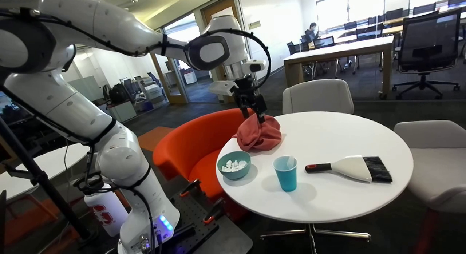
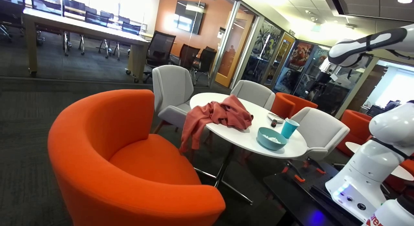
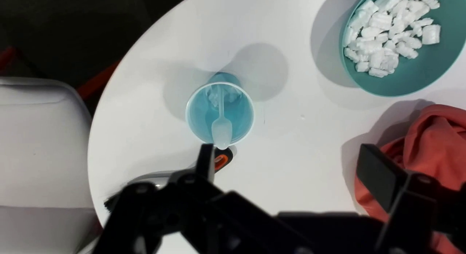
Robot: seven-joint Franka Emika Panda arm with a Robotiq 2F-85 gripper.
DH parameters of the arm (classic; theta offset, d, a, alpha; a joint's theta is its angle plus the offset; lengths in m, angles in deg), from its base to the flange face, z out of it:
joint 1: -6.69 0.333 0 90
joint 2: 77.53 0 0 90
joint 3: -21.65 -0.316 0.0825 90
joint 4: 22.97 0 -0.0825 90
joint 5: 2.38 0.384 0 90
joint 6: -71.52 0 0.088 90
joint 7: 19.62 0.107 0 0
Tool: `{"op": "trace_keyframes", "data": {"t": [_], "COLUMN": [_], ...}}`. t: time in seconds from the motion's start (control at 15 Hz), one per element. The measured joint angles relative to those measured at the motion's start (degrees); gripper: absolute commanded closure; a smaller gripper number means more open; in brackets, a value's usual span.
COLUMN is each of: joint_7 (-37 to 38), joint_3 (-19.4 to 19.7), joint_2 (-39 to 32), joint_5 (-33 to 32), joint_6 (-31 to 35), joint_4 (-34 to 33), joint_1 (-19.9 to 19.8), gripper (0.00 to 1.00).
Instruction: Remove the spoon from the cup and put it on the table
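The claw (image 3: 287,161) is hanging above the tabletop (image 1: 331,137), its fingers (image 3: 378,174) standing wide apart. In the wrist view, the spoon (image 3: 222,132) is leaning inside the upright cup (image 3: 241,114), handle down, its broad end reaching the rim. Something pale (image 3: 231,95) is perhaps lying deep in the cup, though that part is showing poorly. In an exterior view, a bowl (image 1: 236,175) is holding white chunks (image 1: 233,166) left of the cup, a red cloth (image 1: 259,137) is lying bunched at the far left, and a brush (image 1: 349,168) is lying right of the cup.
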Motion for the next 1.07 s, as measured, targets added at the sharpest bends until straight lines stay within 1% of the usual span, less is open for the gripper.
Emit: {"op": "trace_keyframes", "data": {"t": [0.27,0.47,0.6,0.8,0.93,1.07], "joint_7": [-5.26,-11.16,-15.7,-21.53,-22.4,-21.39], "joint_3": [1.25,3.83,5.73,7.35,7.34,6.68], "joint_2": [-2.1,-4.93,-7.5,-12.13,-16.07,-19.91], "joint_5": [0.25,0.95,3.49,9.56,11.88,12.03], "joint_6": [6.21,11.72,14.64,17.31,18.92,20.62], "joint_4": [2.02,3.2,3.33,3.1,2.55,1.62], "joint_1": [-0.37,-0.4,-0.39,-0.38,-0.48,-0.99], "gripper": [0.0,0.0,0.0,0.0,0.0,0.0]}}
